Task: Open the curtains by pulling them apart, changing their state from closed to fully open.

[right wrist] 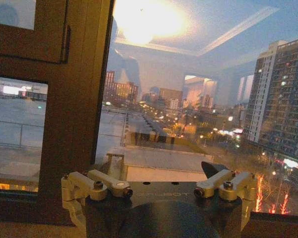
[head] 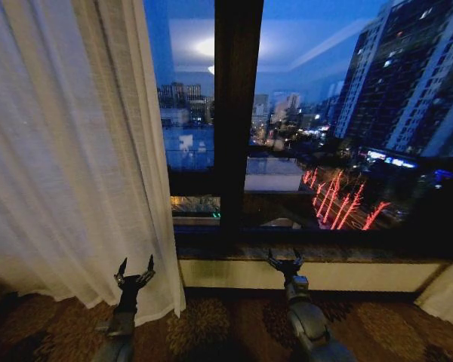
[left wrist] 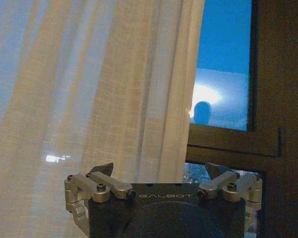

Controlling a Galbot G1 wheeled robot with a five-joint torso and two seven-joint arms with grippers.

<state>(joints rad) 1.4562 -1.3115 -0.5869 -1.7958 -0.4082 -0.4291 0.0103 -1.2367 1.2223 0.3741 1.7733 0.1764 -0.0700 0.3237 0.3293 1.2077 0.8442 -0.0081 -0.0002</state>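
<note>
**Curtains drawn apart, both grippers free**

The sheer curtains are mostly parted. The left panel hangs bunched at the left of the window, its inner edge just left of the dark window frame post; a corner of the right panel shows at the far right edge. Judging from this, the pulling step looks nearly done; any next move would call for pushing the left panel further left.

The left gripper, fingers spread and holding nothing, sits low in front of that panel's hem, near its inner edge. The right gripper, also spread and empty, points at the sill below bare glass, well apart from either panel.
</note>
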